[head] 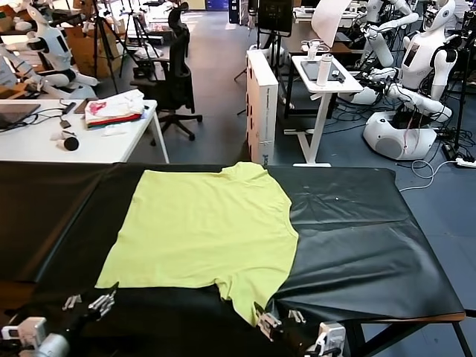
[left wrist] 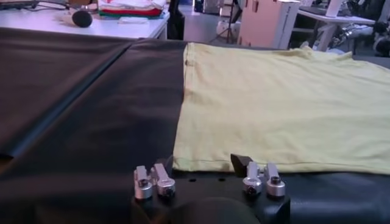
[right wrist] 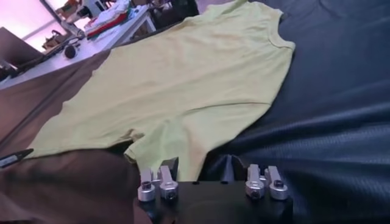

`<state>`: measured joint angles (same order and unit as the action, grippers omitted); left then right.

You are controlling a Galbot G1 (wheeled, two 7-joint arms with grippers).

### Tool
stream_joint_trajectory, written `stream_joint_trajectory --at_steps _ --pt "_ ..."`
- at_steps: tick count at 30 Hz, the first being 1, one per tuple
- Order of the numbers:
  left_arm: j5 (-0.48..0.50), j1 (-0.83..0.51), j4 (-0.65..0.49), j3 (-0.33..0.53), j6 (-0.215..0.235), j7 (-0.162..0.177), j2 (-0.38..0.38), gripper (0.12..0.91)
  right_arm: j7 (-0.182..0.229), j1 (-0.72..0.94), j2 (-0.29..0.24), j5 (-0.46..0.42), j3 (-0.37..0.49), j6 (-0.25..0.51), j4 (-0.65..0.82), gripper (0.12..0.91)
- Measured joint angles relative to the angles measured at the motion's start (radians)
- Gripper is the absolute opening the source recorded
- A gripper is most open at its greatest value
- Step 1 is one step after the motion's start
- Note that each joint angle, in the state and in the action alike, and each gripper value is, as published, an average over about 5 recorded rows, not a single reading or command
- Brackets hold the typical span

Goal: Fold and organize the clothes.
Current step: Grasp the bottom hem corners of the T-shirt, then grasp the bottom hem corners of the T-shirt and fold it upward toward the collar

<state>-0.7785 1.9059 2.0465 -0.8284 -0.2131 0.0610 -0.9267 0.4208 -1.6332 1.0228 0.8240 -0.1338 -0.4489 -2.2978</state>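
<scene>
At the near edge of the table (head: 387, 245), the right end effector (head: 277, 321) is closing on the tip of the lime T-shirt's (head: 204, 227) near sleeve. The left end effector (head: 95, 301) rests with jaws parted just beside the shirt's near left corner, gripping nothing. The T-shirt lies spread flat on the black table cover, neck toward the right. A white, red and pink cloth pile (head: 113, 108) sits on a separate white table beyond.
</scene>
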Motion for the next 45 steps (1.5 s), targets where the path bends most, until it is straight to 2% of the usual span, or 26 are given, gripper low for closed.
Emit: stream_joint_trajectory --at_steps 4,9,12,21,26,31,37,45 --pt "0.000 0.004 0.001 -0.004 0.003 0.002 0.000 0.364 -0.004 -0.011 -0.011 0.000 -0.013 0.002 -0.015 0.139" --pt "0.000 0.007 0.004 -0.005 0.005 0.003 -0.002 0.246 -0.008 -0.028 -0.028 0.002 -0.035 0.010 -0.033 0.139" --pt "0.000 0.010 0.011 -0.006 0.006 0.003 -0.007 0.208 -0.005 -0.040 -0.040 0.009 -0.049 0.011 -0.047 0.139" --pt "0.007 0.050 0.061 -0.022 0.006 0.012 -0.035 0.186 -0.005 -0.146 -0.105 0.039 -0.150 0.028 -0.127 0.139" --pt "0.013 0.099 0.108 -0.048 0.006 0.024 -0.058 0.166 -0.012 -0.216 -0.118 0.039 -0.205 0.046 -0.160 0.139" --pt "0.017 0.145 0.157 -0.067 0.007 0.027 -0.079 0.148 -0.067 -0.199 -0.103 0.035 -0.219 0.087 -0.150 0.139" --pt "0.018 0.133 0.179 -0.061 0.017 0.025 -0.092 0.148 -0.148 -0.081 -0.076 0.036 -0.220 0.118 -0.085 0.139" --pt "0.027 0.001 0.142 -0.013 0.015 0.027 -0.121 0.148 -0.192 0.145 -0.066 0.037 -0.164 0.120 0.057 0.139"
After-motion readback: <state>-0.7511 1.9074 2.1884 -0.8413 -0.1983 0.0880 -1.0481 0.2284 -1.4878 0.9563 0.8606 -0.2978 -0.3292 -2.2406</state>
